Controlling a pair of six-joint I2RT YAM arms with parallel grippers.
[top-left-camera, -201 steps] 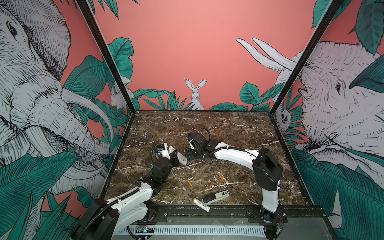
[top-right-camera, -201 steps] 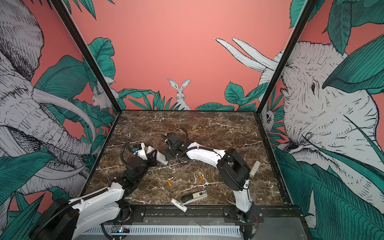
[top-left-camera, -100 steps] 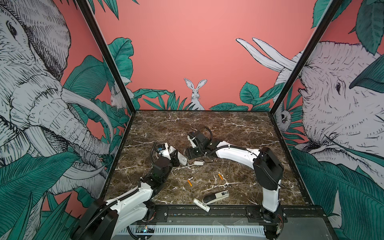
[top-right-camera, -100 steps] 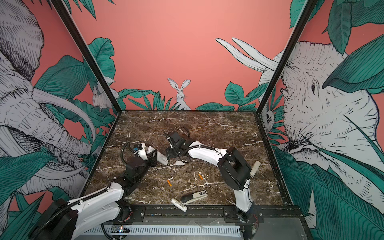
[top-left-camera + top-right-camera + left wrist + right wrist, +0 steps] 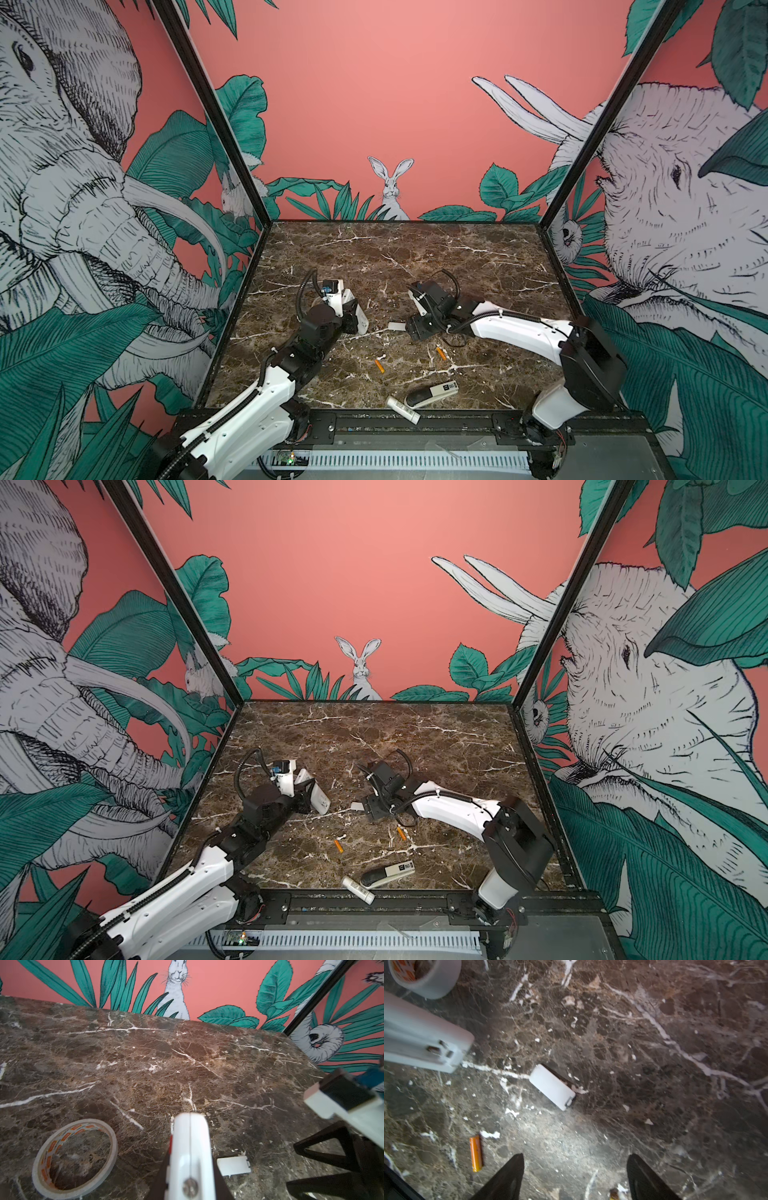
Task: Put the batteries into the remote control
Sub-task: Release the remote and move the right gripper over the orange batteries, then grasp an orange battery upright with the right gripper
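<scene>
The remote control (image 5: 360,321), clamped in the left gripper (image 5: 349,318), is held off the marble tabletop (image 5: 415,257) at nine o'clock from a small white cover (image 5: 397,327), with one battery (image 5: 379,366) at the cover's seven, the other battery (image 5: 440,353) at its four, and the right gripper (image 5: 575,1157), spread wide and empty, at its three.

Brown marble tabletop (image 5: 415,257), salmon walls (image 5: 374,104) with green leaves (image 5: 245,120), elephants (image 5: 83,208), rabbit (image 5: 390,187), black posts (image 5: 218,112)
</scene>
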